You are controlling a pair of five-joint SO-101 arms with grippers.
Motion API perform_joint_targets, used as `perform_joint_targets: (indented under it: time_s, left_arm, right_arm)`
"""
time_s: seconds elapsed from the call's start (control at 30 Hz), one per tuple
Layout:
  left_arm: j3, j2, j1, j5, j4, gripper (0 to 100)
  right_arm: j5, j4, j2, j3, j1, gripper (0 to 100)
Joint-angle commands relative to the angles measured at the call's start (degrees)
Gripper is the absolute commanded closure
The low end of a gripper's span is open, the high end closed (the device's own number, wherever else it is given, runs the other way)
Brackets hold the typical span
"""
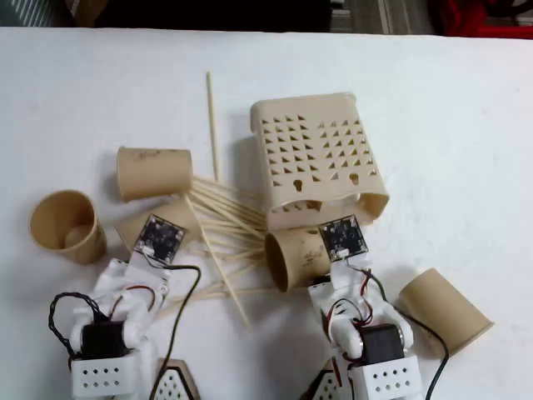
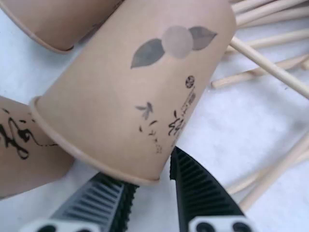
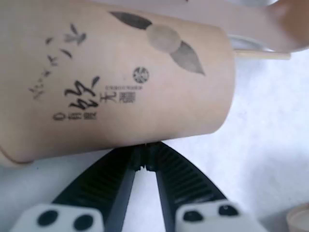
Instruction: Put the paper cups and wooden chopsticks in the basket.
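- closely, the left claw [image 2: 150, 176] is apart, straddling the rim of a tipped paper cup [image 2: 130, 92], probably lining up a pinch.
- right claw [image 3: 146, 157] is pressed together, tips at a second cup [image 3: 120, 82], not gripping it.
- chopsticks [image 1: 225, 221] lie scattered on the surface [image 1: 450, 108]; the basket [image 1: 316, 142] waits at the second cup's 12 o'clock.

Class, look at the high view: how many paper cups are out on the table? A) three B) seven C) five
C: the far-left cup, the cup lying farther back, the half-hidden cup, the middle cup by the basket and the right-hand cup make five.
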Motion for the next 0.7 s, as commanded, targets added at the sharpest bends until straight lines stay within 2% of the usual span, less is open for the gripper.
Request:
perform_joint_targets:
  time_s: [0.0,0.4,0.67]
  left_arm:
    - [-0.2,0.7,0.0,-0.6,0.4,89]
    - [-0.2,0.7,0.0,-0.4,0.4,89]
    - [-0.4,0.7,0.1,-0.5,0.4,88]
  right_arm:
    - [0.4,-0.7,-0.4,0.5,0.6,98.1]
    - [0.4,-0.7,-0.4,0.5,0.0,98.1]
    - [0.4,-0.6,-0.3,0.5,-3.6,98.1]
